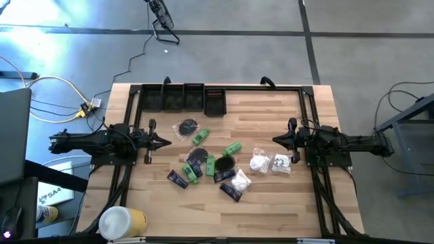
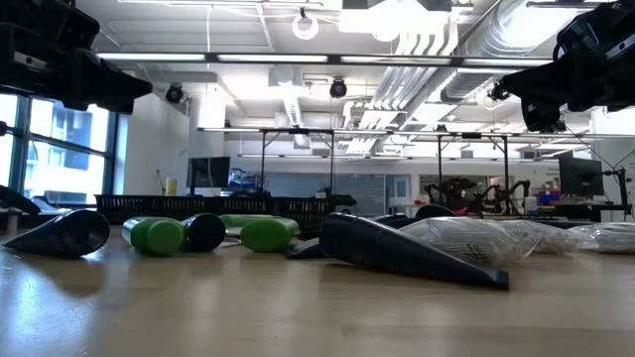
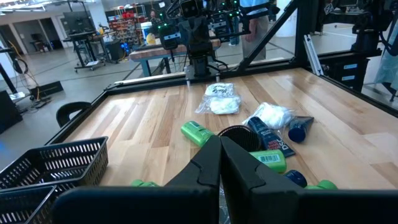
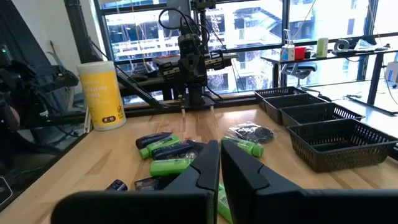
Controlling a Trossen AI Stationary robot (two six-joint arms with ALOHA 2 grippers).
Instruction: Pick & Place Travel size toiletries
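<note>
Above table (image 1: 271,203): both arms level, fingers (image 3: 233,165) together.

On the wooden table lie 4 small green plastic bottles (image 1: 233,148), 4 dark purple-black sachets (image 1: 178,179), 3 round black discs (image 1: 225,163), 3 white plastic-wrapped packets (image 1: 260,163), 4 black mesh baskets (image 1: 215,99) and 1 large white-and-yellow cylinder (image 1: 122,222).

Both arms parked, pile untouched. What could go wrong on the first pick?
1. The toiletries lie crowded mid-table, green bottles touching dark sachets; a grab may catch two or nudge neighbours.
2. The white wrapped packets look soft and crinkly, so they could slip.
3. Left gripper and right gripper, both shut, face the same pile; simultaneous reaches might clash.
</note>
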